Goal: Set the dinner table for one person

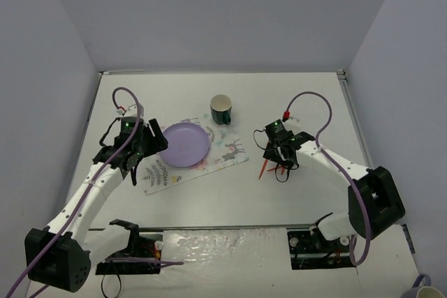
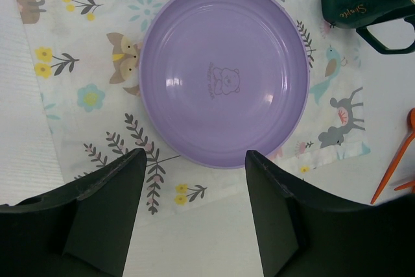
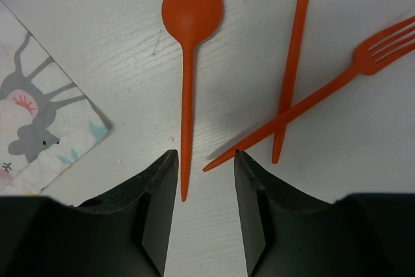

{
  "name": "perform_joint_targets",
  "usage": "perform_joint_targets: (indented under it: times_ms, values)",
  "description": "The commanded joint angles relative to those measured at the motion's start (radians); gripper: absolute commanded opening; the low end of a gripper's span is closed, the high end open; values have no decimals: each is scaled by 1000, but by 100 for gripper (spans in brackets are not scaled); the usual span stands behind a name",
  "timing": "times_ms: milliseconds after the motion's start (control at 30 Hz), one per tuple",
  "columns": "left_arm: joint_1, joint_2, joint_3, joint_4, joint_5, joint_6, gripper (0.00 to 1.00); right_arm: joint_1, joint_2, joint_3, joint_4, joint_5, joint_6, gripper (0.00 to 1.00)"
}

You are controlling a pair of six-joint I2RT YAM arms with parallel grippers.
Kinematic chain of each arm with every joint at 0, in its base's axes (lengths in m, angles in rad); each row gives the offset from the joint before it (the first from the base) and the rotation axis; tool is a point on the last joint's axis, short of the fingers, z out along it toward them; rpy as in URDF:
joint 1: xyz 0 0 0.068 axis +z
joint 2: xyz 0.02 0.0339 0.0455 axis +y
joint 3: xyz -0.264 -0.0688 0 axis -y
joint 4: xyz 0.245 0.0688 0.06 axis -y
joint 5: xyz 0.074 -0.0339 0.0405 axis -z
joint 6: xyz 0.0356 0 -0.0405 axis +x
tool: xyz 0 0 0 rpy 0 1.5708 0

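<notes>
Matte white rectangular dinner table (image 1: 230, 197) under everything, grey walls around; top view: round purple plastic plate (image 1: 184, 144), empty, on deer-and-leaf printed placemat (image 1: 227, 150), dark green mug (image 1: 221, 109) just beyond | left wrist: left gripper (image 2: 194, 157) spread wide, holding nothing, at plate's near rim | right wrist: right gripper (image 3: 204, 157) parted, empty, over orange plastic spoon (image 3: 189, 63) handle; orange fork (image 3: 324, 91) crosses third orange utensil (image 3: 294, 63) beside it

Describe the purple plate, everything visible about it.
The purple plate is round and lavender and looks like glossy plastic. It has a low raised rim, a shallow well and a faint bear emblem at its centre. It is empty and clean and lies flat, right side up, on the animal-and-leaf printed placemat, the only thing seen touching it. The left gripper is open, its fingers either side of the plate's near edge. No contact shows.
</notes>
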Motion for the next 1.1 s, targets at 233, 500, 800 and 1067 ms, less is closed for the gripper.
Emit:
perform_joint_targets:
  times_ms: [233,500,800,1067]
  values:
    - [-4,-14,43,10,-43,0,59,0,252,73,138,-31,-41,37]
    - [-4,-5,44,14,-47,-6,59,-14,285,49,161,-62,-36,8]
    - [-4,-19,43,-3,-65,-13,59,107,83,113,37,146,-89,0]
    - [-5,-37,26,23,-70,-52,59,239,24,347,5,99,-289,0]
